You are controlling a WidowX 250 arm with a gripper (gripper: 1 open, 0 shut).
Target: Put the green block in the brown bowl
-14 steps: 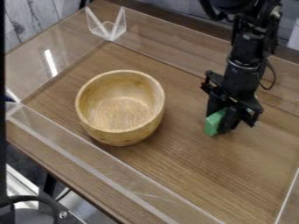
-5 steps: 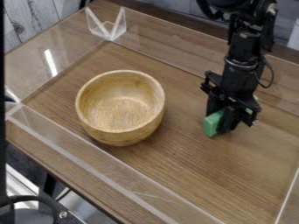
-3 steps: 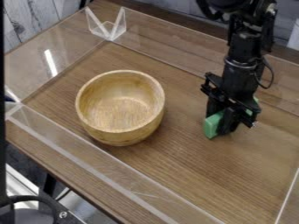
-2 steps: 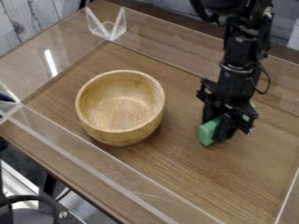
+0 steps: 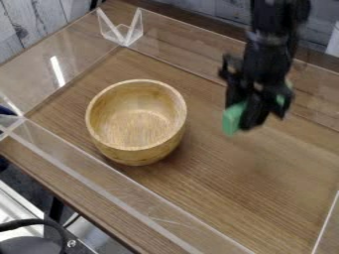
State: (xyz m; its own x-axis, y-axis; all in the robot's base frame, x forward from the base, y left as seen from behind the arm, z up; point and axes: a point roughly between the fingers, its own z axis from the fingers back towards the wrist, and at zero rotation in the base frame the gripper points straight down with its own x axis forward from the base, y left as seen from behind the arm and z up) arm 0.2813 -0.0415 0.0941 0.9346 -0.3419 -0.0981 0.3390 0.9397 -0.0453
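Only one view, from the camera placed high and to the front-left of the table.

Black arm point(image 5: 272, 40) coming down from the top right, a little blurred. Claw point(image 5: 249, 111) at its lower end, pointing straight down, fingers pressed together on the green block point(image 5: 235, 119). Block pinched around its middle, between the fingers; near end sticking out in front of the fingertips, slightly to the left of them in the picture. Block held roughly level, well visible as a bright green spot. Raised clear of the wooden table point(image 5: 225, 198), not touching the surface, as far as the blur allows to judge. Compared with a moment ago: block and claw higher and shifted to the left, toward the bowl; earlier the block lay on the table.

Brown bowl point(image 5: 137, 121) to the left of the claw, standing upright on the table, round, light-tan, thick wall, grain visible, nothing inside. Block not over the bowl: hanging beside it, to the right of the rim, a clear gap between.

Transparent low wall point(image 5: 79, 184) around the table, with a clear folded piece point(image 5: 122, 28) in the far-left corner. Grey boards point(image 5: 34, 25) behind the table, top left. Dark cable point(image 5: 34, 241) at the bottom left, under the table edge.
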